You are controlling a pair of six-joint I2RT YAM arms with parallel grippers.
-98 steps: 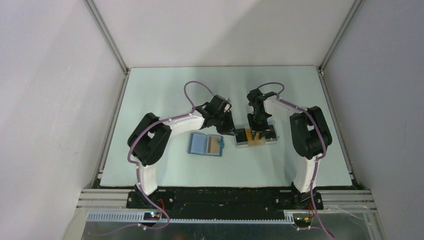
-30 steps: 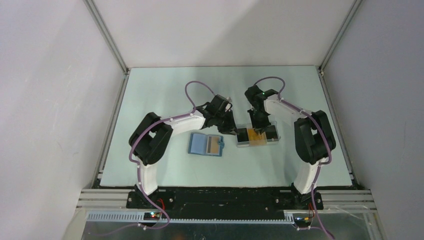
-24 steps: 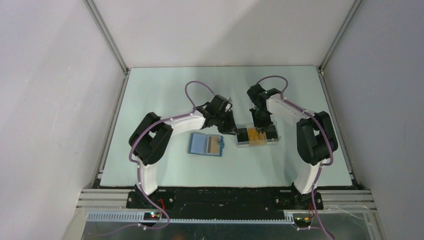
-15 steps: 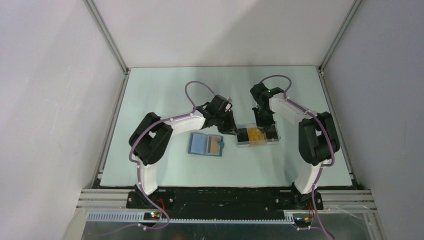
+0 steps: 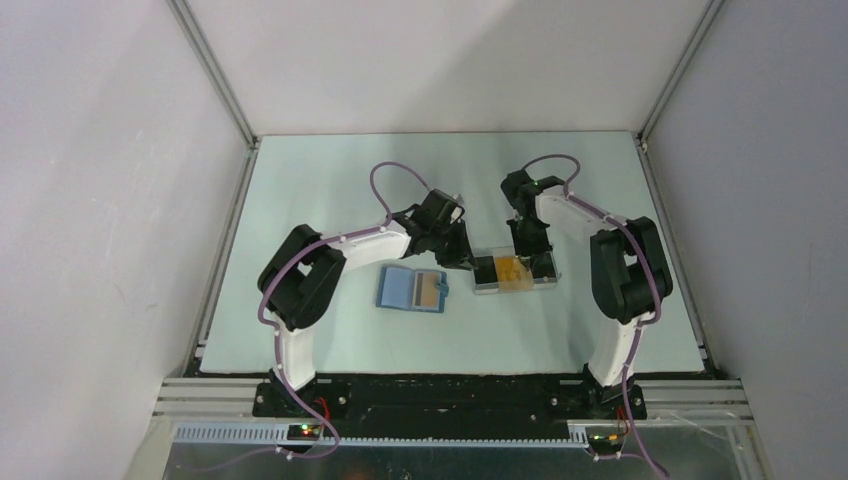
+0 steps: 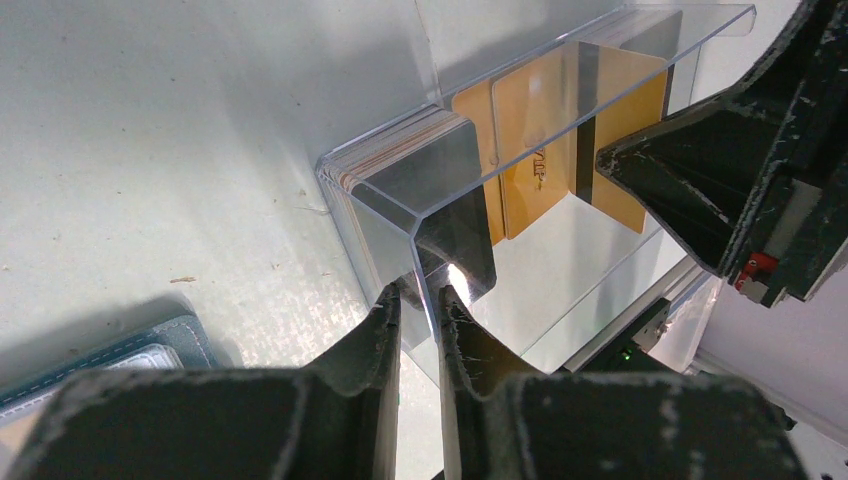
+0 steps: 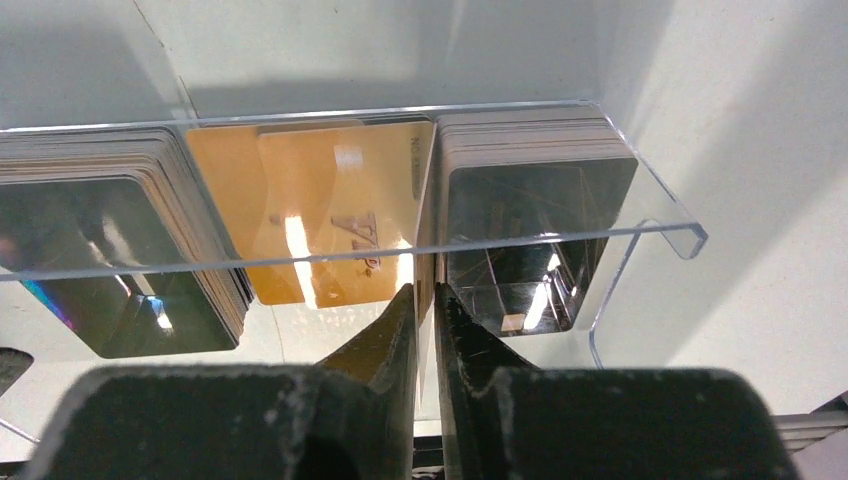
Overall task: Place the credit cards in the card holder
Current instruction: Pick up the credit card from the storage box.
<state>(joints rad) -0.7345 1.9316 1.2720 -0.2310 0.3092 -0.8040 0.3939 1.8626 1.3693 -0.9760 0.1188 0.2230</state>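
From above, one card holder [image 5: 400, 289] lies open on the desk [image 5: 330, 180], about midway between its left and right edges. One tan card [image 5: 430, 290] shows in its right pocket. Just to its right stands one clear tray [image 5: 510, 291]. The left hand [image 5: 463, 259] is at the tray's left end and the right hand [image 5: 530, 256] is over its right half.

In the left wrist view, the left hand [image 6: 418, 300] is pressed together on the tray's corner wall and seems to be steadying it.

In the right wrist view, the tray is one open space. The credit cards [image 7: 320, 220] fill it as two black stacks either side of at least two yellow-orange cards, and the stacks are too dense to count. The right hand [image 7: 424, 300] is pressed almost together on a thin upright edge. It seems to be a yellow-orange card standing on edge.

The step in hand is drawing a card from the tray. Next, the hand needs a sure pinch on a single card, lifted clear of the tray and carried left to an open pocket.
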